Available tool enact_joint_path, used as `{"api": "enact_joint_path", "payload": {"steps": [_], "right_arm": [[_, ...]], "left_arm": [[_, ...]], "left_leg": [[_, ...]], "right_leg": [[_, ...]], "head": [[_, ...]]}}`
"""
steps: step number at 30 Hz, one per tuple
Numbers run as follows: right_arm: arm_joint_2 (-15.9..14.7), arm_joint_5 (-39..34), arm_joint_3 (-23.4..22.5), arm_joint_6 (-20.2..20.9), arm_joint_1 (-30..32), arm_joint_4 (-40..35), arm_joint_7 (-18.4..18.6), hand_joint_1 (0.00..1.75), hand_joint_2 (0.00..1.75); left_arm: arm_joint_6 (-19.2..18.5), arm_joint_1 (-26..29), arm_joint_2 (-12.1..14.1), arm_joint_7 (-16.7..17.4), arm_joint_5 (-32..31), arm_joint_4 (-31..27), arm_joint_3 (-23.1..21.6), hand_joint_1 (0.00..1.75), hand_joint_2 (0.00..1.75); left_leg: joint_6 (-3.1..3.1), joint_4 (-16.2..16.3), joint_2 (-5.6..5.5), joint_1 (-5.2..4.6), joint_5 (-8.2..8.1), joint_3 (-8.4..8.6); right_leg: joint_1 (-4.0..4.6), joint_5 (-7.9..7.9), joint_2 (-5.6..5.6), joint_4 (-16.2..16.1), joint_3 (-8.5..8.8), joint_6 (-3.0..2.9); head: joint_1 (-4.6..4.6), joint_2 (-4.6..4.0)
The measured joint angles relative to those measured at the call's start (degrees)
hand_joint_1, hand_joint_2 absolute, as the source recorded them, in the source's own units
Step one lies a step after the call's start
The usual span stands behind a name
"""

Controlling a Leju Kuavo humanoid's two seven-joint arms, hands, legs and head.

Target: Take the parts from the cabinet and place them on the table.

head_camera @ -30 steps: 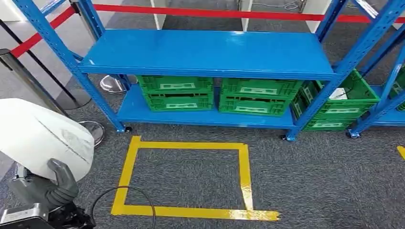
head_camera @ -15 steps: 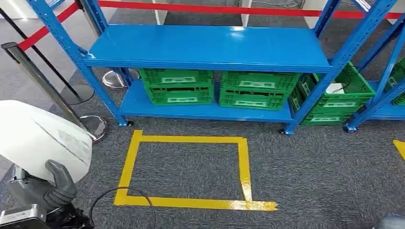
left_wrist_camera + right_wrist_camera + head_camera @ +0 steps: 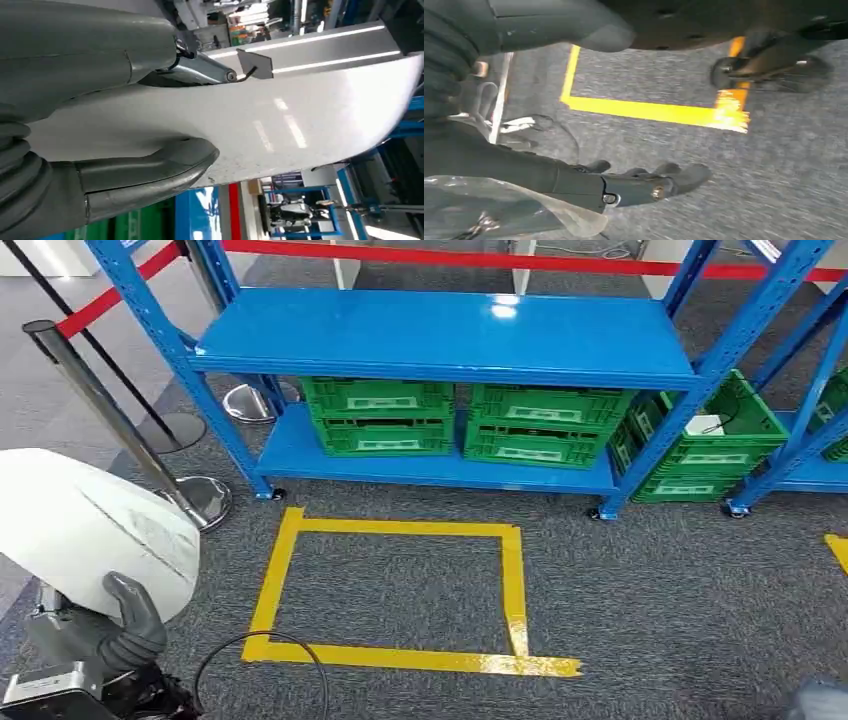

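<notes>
Part: white, smooth, glossy shell, faint scuffs, lower left. Left hand: matt grey, rubbery-looking. Rack: blue painted metal, shelf top glossy with glare, upper centre. Crates: green ribbed plastic. Floor: grey rough carpet. Tape: yellow, shiny. Post: polished metal, left.

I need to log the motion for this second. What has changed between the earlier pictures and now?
The whole head view shifted: the camera moved, so the blue shelf, green crates and yellow tape square slid slightly in the picture, not on the floor. The left hand keeps holding the white part, as before. Nothing was taken or released.
</notes>
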Motion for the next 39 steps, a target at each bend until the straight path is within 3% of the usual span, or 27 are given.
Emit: {"api": "enact_joint_path", "payload": {"steps": [1,2,3,5,6,7,8,10,11,12,16,17,18,19,21,22,23,25,26,27,28,31,32,34,35,37,39], "right_arm": [[0.0,0.0,-0.2,0.3,0.0,0.0,0.0,0.0,1.75],[0.0,0.1,-0.3,0.4,0.0,0.0,0.0,0.0,1.75],[0.0,0.2,-0.4,0.6,-0.2,0.0,0.0,0.0,1.75],[0.0,0.5,-0.6,0.9,-0.2,-0.1,0.1,0.0,1.75],[0.0,0.5,-0.7,1.0,-0.2,-0.1,0.1,0.0,1.75],[0.0,0.5,-0.9,1.0,-0.1,-0.1,0.2,0.0,1.75],[0.0,0.6,-0.9,1.1,-0.1,-0.1,0.2,0.0,1.75],[0.0,0.8,-1.0,1.2,-0.2,-0.2,0.2,0.0,1.75],[0.0,0.9,-1.0,1.2,-0.2,-0.2,0.2,0.0,1.75],[0.0,0.9,-1.1,1.2,-0.2,-0.2,0.2,0.0,1.75],[0.0,1.0,-1.4,1.2,-0.3,-0.2,0.1,0.0,1.75],[0.0,1.0,-1.4,1.2,-0.4,-0.3,0.1,0.0,1.75],[0.0,1.0,-1.5,1.2,-0.4,-0.4,0.1,0.0,1.75],[0.0,1.0,-1.5,1.2,-0.3,-0.4,0.1,0.0,1.75],[-0.1,1.1,-1.5,1.2,-0.1,-0.4,0.1,0.0,1.75],[-0.1,1.0,-1.5,1.2,-0.1,-0.4,0.1,0.0,1.75],[-0.1,1.1,-1.6,1.2,0.0,-0.4,0.1,0.0,1.75],[-0.1,1.0,-1.6,1.2,0.0,-0.4,0.1,0.0,1.75],[-0.1,1.1,-1.6,1.2,0.0,-0.4,0.1,0.0,1.75],[-0.2,1.1,-1.6,1.2,0.0,-0.4,0.1,0.0,1.75],[-0.1,1.1,-1.6,1.2,0.0,-0.4,0.1,0.0,1.75],[-0.2,1.2,-1.6,1.2,-0.1,-0.4,0.1,0.0,1.75],[0.0,1.1,-1.6,1.2,-0.1,-0.4,0.2,0.0,1.75],[0.0,1.2,-1.6,1.2,-0.1,-0.4,0.1,0.0,1.75],[0.0,1.2,-1.6,1.2,-0.1,-0.4,0.1,0.0,1.75],[0.0,1.2,-1.6,1.2,0.1,-0.4,0.1,0.0,1.75],[-0.1,1.2,-1.6,1.2,0.1,-0.4,0.1,0.0,1.75]], "left_arm": [[0.0,0.0,0.0,0.0,0.0,0.0,0.0,1.75,1.75],[0.0,0.1,0.0,0.0,0.0,0.1,0.0,1.75,1.75],[0.0,0.0,0.0,0.0,0.0,0.1,0.0,1.75,1.75],[0.0,0.0,0.1,0.0,0.0,0.2,0.0,1.75,1.75],[0.0,0.1,0.2,0.0,0.0,0.3,0.0,1.75,1.75],[0.0,0.1,0.3,0.0,0.0,0.4,0.0,1.75,1.75],[0.0,0.1,0.3,0.0,0.0,0.5,0.0,1.75,1.75],[0.0,0.1,0.4,-0.1,0.0,0.6,0.0,1.75,1.75],[0.0,0.1,0.4,-0.1,0.0,0.6,0.0,1.75,1.75],[0.0,0.0,0.4,-0.2,0.0,0.6,0.0,1.75,1.75],[0.0,0.2,0.5,-0.2,0.1,0.6,0.1,1.75,1.75],[0.0,0.3,0.5,-0.3,0.1,0.7,0.1,1.75,1.75],[0.0,0.2,0.5,-0.4,0.2,0.7,0.1,1.75,1.75],[0.0,0.1,0.4,-0.4,0.2,0.7,0.1,1.75,1.75],[0.0,0.1,0.4,-0.4,0.2,0.7,0.1,1.75,1.75],[0.0,0.1,0.4,-0.4,0.2,0.7,0.1,1.75,1.75],[0.0,0.1,0.4,-0.4,0.2,0.9,0.1,1.75,1.75],[0.0,0.2,0.4,-0.4,0.2,1.0,0.1,1.75,1.75],[0.0,0.2,0.4,-0.4,0.2,1.0,0.1,1.75,1.75],[0.0,0.1,0.4,-0.4,0.2,1.1,0.1,1.75,1.75],[0.0,0.0,0.4,-0.4,0.2,1.1,0.0,1.75,1.75],[0.0,0.3,0.4,-0.5,0.2,1.1,0.1,1.75,1.75],[0.0,0.3,0.4,-0.5,0.2,1.1,0.1,1.75,1.75],[0.0,0.2,0.5,-0.5,0.1,1.1,0.1,1.75,1.75],[0.0,0.1,0.5,-0.5,0.2,1.1,0.1,1.75,1.75],[0.0,0.2,0.5,-0.5,0.2,1.2,0.1,1.75,1.75],[0.0,0.3,0.6,-0.5,0.2,1.2,0.1,1.75,1.75]], "left_leg": [[-0.29,0.0,-0.35,-0.25,0.12,-0.01],[-0.42,0.7,-0.46,-0.16,-0.76,-0.25],[-0.79,2.8,-0.17,-0.14,-2.63,-1.3],[-1.46,11.7,-0.1,0.28,-7.31,-5.03],[-1.66,15.5,-0.09,0.36,-8.84,-6.55],[-1.77,17.4,-0.07,0.41,-9.17,-7.22],[-1.79,16.5,-0.01,0.42,-8.03,-6.5],[-1.49,7.6,0.87,0.4,-3.31,-1.6],[-1.22,2.3,2.36,0.34,-1.27,1.36],[-0.75,-0.4,5.68,-0.26,-2.28,2.51],[0.7,-0.6,3.0,-0.52,-1.05,1.49],[1.11,-1.2,2.53,-0.01,-0.32,1.7],[1.41,-1.2,2.06,0.06,-0.07,1.37],[1.73,-1.2,1.52,0.05,0.23,0.95],[1.94,-1.1,0.29,-0.02,0.65,0.19],[1.91,-1.1,-0.47,-0.05,0.87,-0.12],[1.8,-0.9,-1.3,-0.05,0.99,-0.3],[1.66,-0.5,-2.83,-0.01,1.06,-0.53],[1.58,-0.2,-3.62,0.02,1.03,-0.64],[1.34,0.0,-4.09,0.04,1.04,-0.87],[0.92,0.6,-4.8,-0.35,0.97,-1.33],[-0.44,0.3,-6.78,0.12,1.89,-2.12],[-0.6,0.6,-7.47,0.08,1.76,-2.35],[-1.2,5.0,-2.15,-0.18,-1.53,-4.28],[-1.54,9.7,-0.76,-0.03,-4.01,-6.37],[-1.98,18.1,-0.04,0.28,-7.13,-9.92],[-2.09,16.6,0.15,0.5,-5.19,-8.78]], "right_leg": [[-0.24,0.3,-0.43,-0.4,0.04,-0.44],[-0.6,0.69,-1.12,-0.9,0.1,-1.03],[-0.63,0.83,-1.43,-0.9,-0.05,-1.37],[-0.55,0.97,-2.44,-0.9,-0.51,-1.65],[-0.45,1.03,-2.95,-0.8,-0.72,-1.71],[-0.41,1.09,-3.5,-0.7,-0.93,-1.75],[-0.38,1.13,-4.1,-0.6,-1.12,-1.71],[-0.34,1.16,-5.23,-0.3,-1.28,-1.65],[-0.28,1.15,-5.73,-0.2,-1.2,-1.61],[-0.02,1.23,-6.16,-0.1,-1.16,-1.35],[-0.06,1.73,-8.09,-0.3,-1.12,-0.07],[-0.22,1.19,-7.15,0.0,-1.71,0.48],[-0.19,-0.46,-4.44,1.5,-2.37,0.82],[-0.25,-2.87,-2.71,5.0,-3.77,0.89],[-0.28,-7.47,-1.48,14.9,-7.91,1.03],[-0.26,-8.15,-1.37,17.6,-9.01,1.07],[-0.27,-7.37,-1.34,17.3,-8.65,1.01],[-0.34,-3.13,-0.94,10.1,-4.61,0.83],[-0.54,-0.52,0.68,4.1,-1.42,0.67],[-0.87,-0.88,3.98,0.8,0.29,0.48],[-1.05,-1.11,4.18,-0.6,0.59,0.45],[-0.62,-0.78,2.3,0.1,0.89,-0.26],[-1.28,-0.35,1.25,-0.6,0.93,-0.78],[-1.13,-0.25,-0.36,-0.7,0.99,-1.23],[-1.02,-0.26,-1.32,-0.6,0.9,-1.25],[-0.89,-0.32,-3.33,-0.6,0.76,-1.33],[-0.87,-0.39,-5.0,-0.6,0.79,-1.29]], "head": [[-0.07,0.0],[0.04,0.0],[-0.68,0.0],[-0.79,0.0],[-0.76,0.0],[-0.77,0.0],[-0.81,0.0],[-0.79,0.0],[-0.81,0.0],[-0.76,0.0],[-0.72,0.0],[-0.72,0.0],[-0.52,0.0],[-0.44,0.0],[-0.48,0.0],[-0.46,0.0],[-0.5,0.0],[-0.46,0.0],[-0.44,0.0],[-0.48,0.0],[-0.52,0.0],[-0.57,0.0],[-0.46,0.0],[-1.36,0.0],[-1.36,0.0],[-1.4,0.0],[-1.38,0.0]]}}
